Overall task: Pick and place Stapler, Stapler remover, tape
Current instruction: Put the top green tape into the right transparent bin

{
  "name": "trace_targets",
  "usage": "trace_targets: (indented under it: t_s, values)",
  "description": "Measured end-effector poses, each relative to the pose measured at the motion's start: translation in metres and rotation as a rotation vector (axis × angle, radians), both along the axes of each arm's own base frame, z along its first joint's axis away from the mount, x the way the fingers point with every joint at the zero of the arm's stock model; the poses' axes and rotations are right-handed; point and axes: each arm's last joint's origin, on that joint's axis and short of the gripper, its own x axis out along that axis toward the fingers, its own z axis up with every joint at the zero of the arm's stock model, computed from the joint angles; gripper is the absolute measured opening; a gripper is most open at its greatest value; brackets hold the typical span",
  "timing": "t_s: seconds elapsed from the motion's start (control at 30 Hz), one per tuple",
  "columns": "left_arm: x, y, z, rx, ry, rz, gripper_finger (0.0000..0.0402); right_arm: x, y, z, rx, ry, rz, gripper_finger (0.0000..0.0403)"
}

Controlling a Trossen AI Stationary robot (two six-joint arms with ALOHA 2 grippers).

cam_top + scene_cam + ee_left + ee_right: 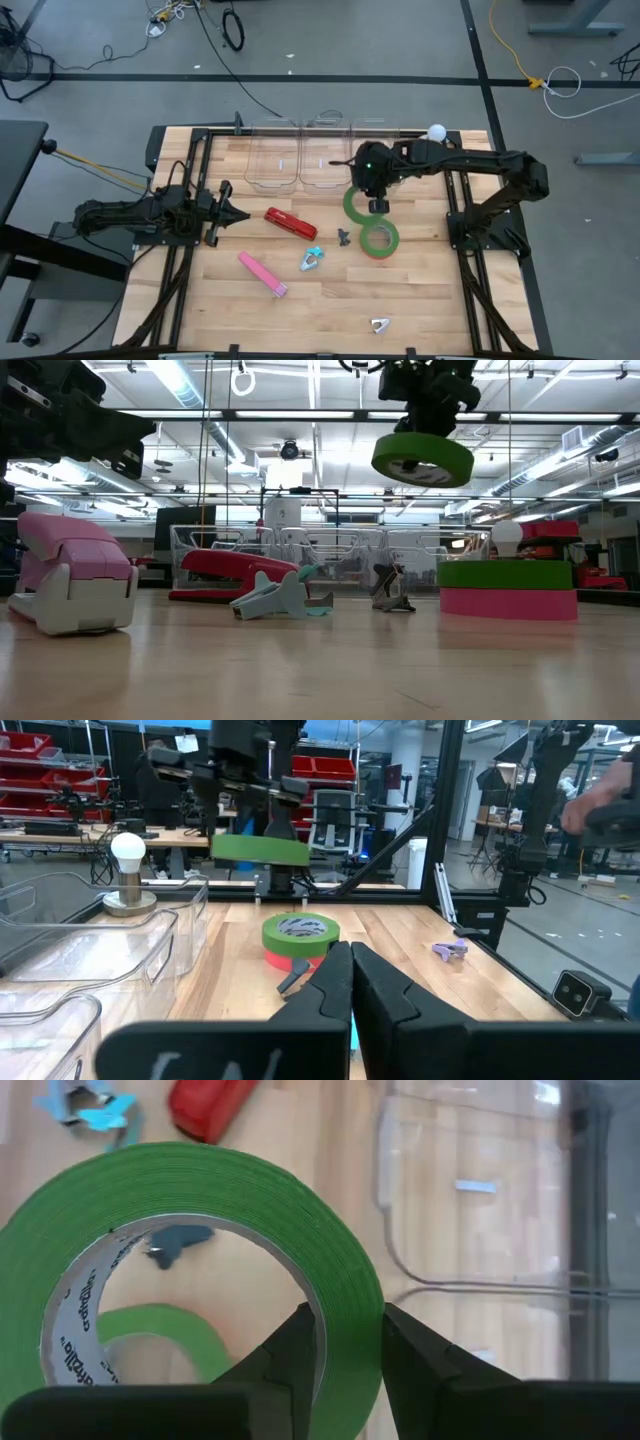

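The right gripper [374, 197] holds a wide green tape roll [357, 203] in the air, its fingers [300, 1350] pinched across the roll's wall, one inside the open centre and one outside. The roll hangs above the wooden table [330, 300], just in front of the clear plastic bins [300, 160] at the far edge. Directly right and nearer, a second green tape roll [380, 237] lies stacked on a red tape roll [507, 603]. A red stapler [290, 223], a pink stapler [262, 274] and a light-blue staple remover [311, 260] lie left of the stack. The left gripper [222, 212] rests at the left side, jaws closed and empty.
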Motion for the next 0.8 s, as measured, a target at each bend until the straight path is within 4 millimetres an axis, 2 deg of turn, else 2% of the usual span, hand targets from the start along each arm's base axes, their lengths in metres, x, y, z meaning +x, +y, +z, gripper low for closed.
trace_targets:
  t_s: [0.23,0.57,0.8]
  values:
    - [0.000,0.000,0.000,0.000,0.000,0.000,0.0003,-0.010,-0.038,0.000,-0.027,0.011,-0.077,0.0100]
    - [0.000,0.000,0.000,0.001,-0.001,0.000,0.0003,-0.036,-0.096,0.000,-0.066,0.021,-0.205,0.0100]
    - [0.000,0.000,0.000,0.000,-0.001,0.000,0.0003,-0.053,-0.125,0.001,-0.097,0.019,-0.276,0.0100]
